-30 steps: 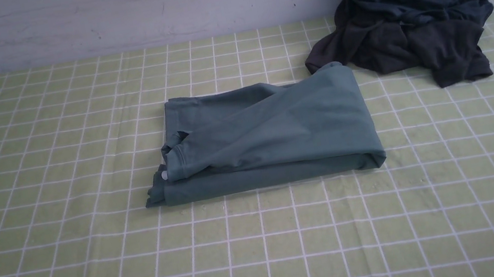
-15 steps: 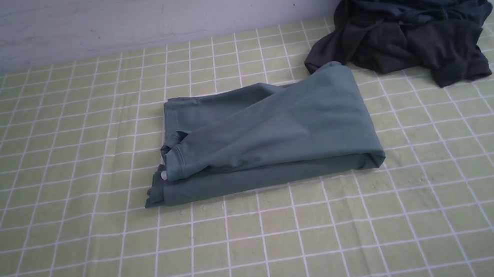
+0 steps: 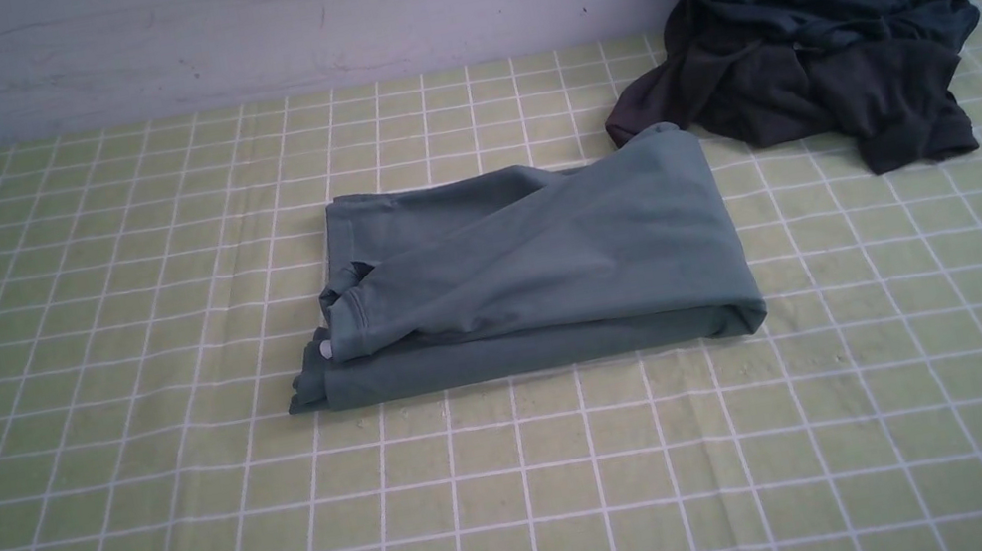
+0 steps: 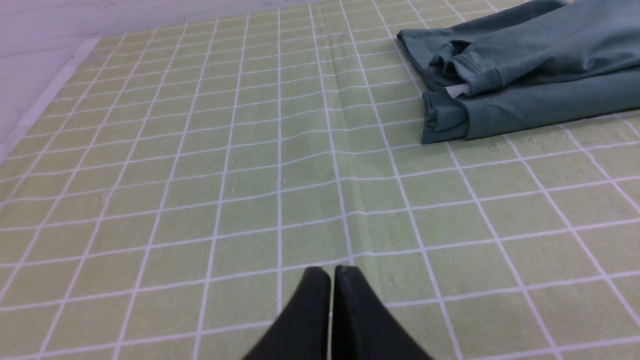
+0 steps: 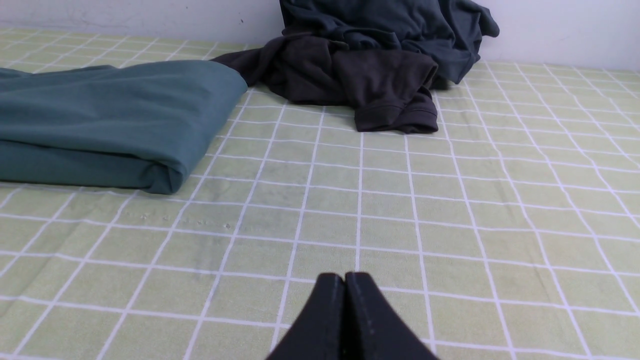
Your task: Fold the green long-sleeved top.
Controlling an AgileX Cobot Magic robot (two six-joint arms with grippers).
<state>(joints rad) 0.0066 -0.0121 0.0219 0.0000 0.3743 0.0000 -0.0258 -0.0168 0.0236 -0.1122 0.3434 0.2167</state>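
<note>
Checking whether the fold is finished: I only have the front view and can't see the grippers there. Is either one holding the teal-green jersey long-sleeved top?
Observer: No. The left gripper is shut on nothing, above the bare green checked tablecloth, apart from the teal-green jersey long-sleeved top.
Operator: And the right one?
Observer: The right gripper is shut and empty too, also over bare cloth, clear of the folded garment.

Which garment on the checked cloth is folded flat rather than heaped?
The green long-sleeved top in the middle. The dark garments behind it by the wall lie crumpled in a pile.
</note>
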